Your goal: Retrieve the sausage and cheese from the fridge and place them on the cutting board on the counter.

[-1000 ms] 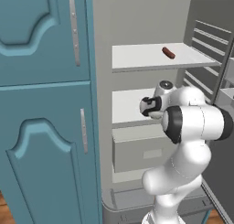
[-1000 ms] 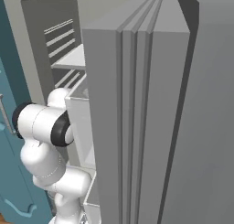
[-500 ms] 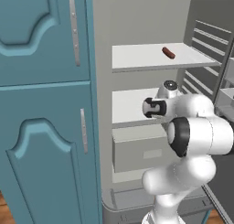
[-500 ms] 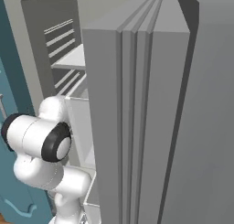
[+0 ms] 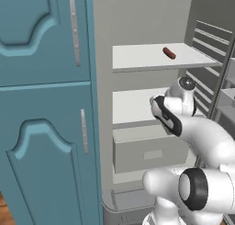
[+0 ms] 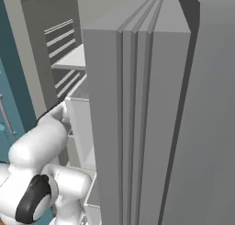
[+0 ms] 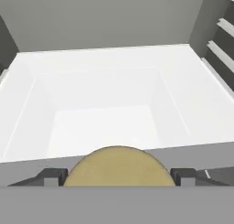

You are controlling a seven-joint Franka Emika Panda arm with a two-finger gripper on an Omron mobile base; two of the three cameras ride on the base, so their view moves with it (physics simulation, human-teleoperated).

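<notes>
- Hand view: I see the cheese [image 7: 118, 167] at 6 o'clock, a tan-yellow round lying between the two dark fingertips [image 7: 51, 176], with the white fridge shelf beyond it toward 12 o'clock.
- The jaws stand wide apart on either side of the cheese; I cannot tell whether the pads touch it, so I do not count it as gripped.
- Left base view: the sausage [image 5: 169, 53] lies on the upper fridge shelf [image 5: 137, 58] at 1 o'clock, well apart from the arm, whose wrist reaches in at the middle shelf above the closed-looking drawer front [image 5: 151, 151].
- Risk, in my judgement: the round cheese could roll or squirt out if the jaws close off-centre, and drop onto the shelf.
- Second risk: the forearm sits close to the fridge door [image 6: 151, 127], so a wide withdrawal could strike the door or its racks.
- The hand view alone gives the cheese; the left base view gives the sausage; the right base view gives the door edge crowding the arm.
</notes>
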